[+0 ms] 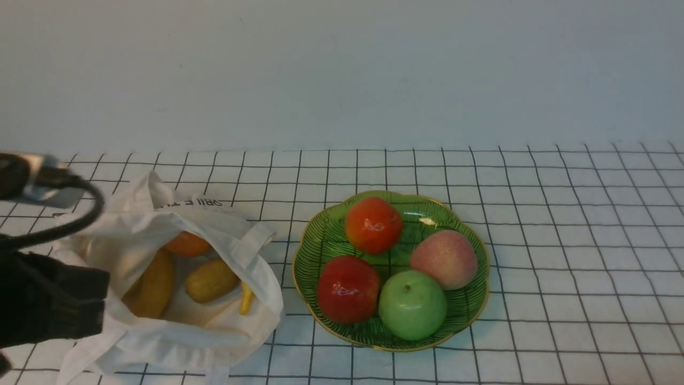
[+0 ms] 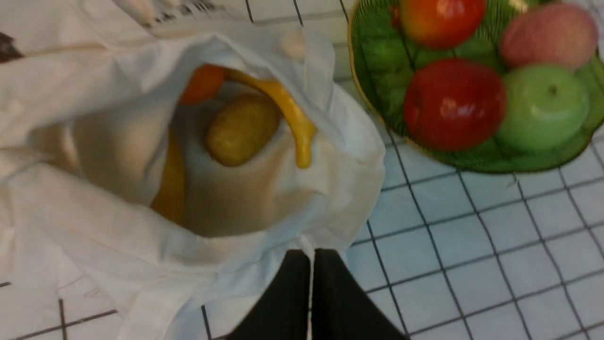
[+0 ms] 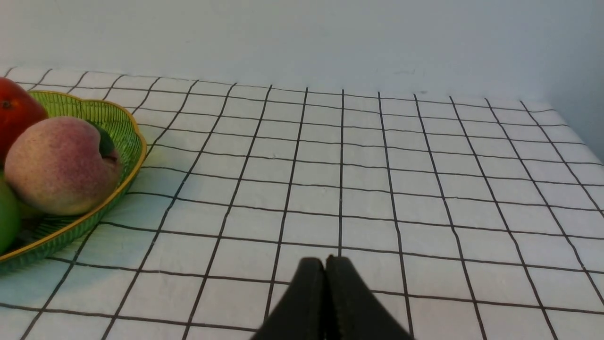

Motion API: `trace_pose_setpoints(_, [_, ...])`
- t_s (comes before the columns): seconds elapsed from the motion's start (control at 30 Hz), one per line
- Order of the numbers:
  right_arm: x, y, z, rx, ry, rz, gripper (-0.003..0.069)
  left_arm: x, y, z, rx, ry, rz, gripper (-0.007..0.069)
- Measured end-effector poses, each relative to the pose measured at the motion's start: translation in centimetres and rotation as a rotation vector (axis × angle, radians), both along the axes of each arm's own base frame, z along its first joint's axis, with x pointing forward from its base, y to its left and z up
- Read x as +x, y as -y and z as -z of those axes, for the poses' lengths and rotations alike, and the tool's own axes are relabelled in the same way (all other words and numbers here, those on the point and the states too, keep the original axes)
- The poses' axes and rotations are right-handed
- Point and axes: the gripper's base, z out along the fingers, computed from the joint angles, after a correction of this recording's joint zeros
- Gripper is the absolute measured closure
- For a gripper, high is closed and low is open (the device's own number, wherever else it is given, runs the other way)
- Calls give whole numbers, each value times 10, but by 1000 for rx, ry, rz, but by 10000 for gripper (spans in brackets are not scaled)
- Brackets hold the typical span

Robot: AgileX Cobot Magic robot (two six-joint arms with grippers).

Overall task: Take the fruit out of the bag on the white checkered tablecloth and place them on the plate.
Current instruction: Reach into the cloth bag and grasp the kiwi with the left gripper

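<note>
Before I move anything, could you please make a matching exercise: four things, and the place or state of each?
1. peach
2. olive-brown fruit
3. left fingers
4. bag

A. shut, nothing between them
B. in the open bag
C. left of the plate
D. on the plate, touching the green apple

Pairs: 1-D, 2-B, 3-A, 4-C

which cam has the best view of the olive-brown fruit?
Front view: the olive-brown fruit shows unobstructed and sharp inside the bag. Left wrist view shows it too, but darker and blurrier. Right wrist view doesn't show it.
</note>
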Motion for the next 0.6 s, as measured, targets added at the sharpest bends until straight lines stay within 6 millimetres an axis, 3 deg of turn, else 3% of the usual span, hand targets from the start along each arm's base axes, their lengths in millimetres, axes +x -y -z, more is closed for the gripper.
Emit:
trace_pose_setpoints(0.13, [0, 0, 0, 0, 0, 0, 673, 33, 13, 15, 25, -92, 130, 632])
trace_pose_setpoints(0.33, [0, 0, 0, 0, 0, 0, 673, 70, 43, 54, 148, -138, 314, 632])
trace_pose_setpoints(0.6, [0, 0, 0, 0, 0, 0, 673, 109, 52, 95, 243, -112, 312, 612])
